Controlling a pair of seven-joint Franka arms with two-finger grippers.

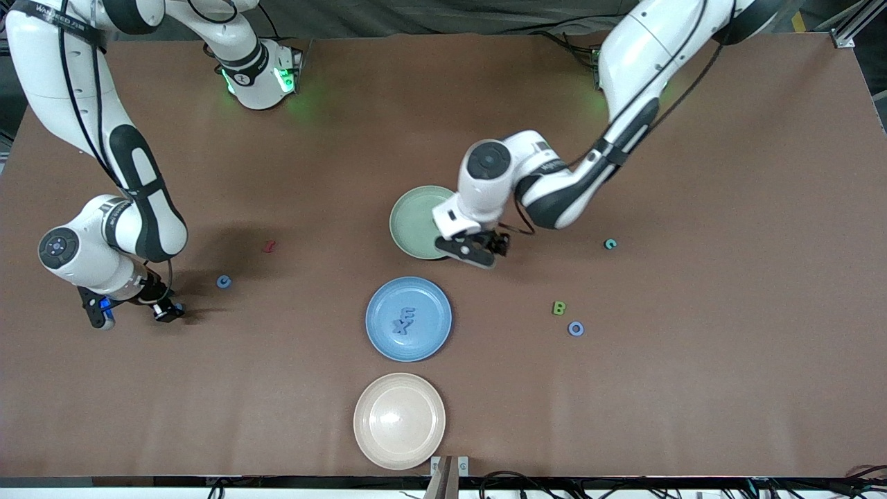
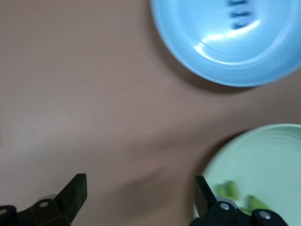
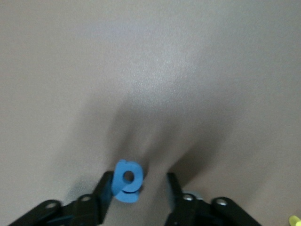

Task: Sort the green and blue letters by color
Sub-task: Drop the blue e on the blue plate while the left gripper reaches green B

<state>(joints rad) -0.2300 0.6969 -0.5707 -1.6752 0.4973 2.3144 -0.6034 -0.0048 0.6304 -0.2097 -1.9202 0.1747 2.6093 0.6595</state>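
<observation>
Two grippers at work here. The right gripper (image 3: 136, 190) is down at the table (image 1: 693, 388) toward the right arm's end, jaws partly open with a small blue letter (image 3: 127, 181) standing against one finger; whether they have a firm pinch on it I cannot tell. The left gripper (image 2: 136, 195) hangs over the edge of the green plate (image 1: 410, 218), jaws spread wide and holding nothing, and green letters (image 2: 228, 189) lie in that plate just by one finger, so a drop there looks done.

The blue plate (image 1: 388, 333) sits nearer the front camera than the green one and carries blue letters (image 1: 404, 321). The cream plate (image 1: 374, 436), nearest of all, has no letter in it.

Loose on the table: a blue c (image 1: 223, 281) near the right gripper; toward the left arm's end a green B (image 1: 558, 308), a blue O (image 1: 575, 328) just beside it, and a teal c (image 1: 610, 243). A dark red letter (image 1: 269, 245) lies apart.

Next call, by my reading: the right jaws close fully, lift, and carry to the blue plate; the left arm goes for the B.
</observation>
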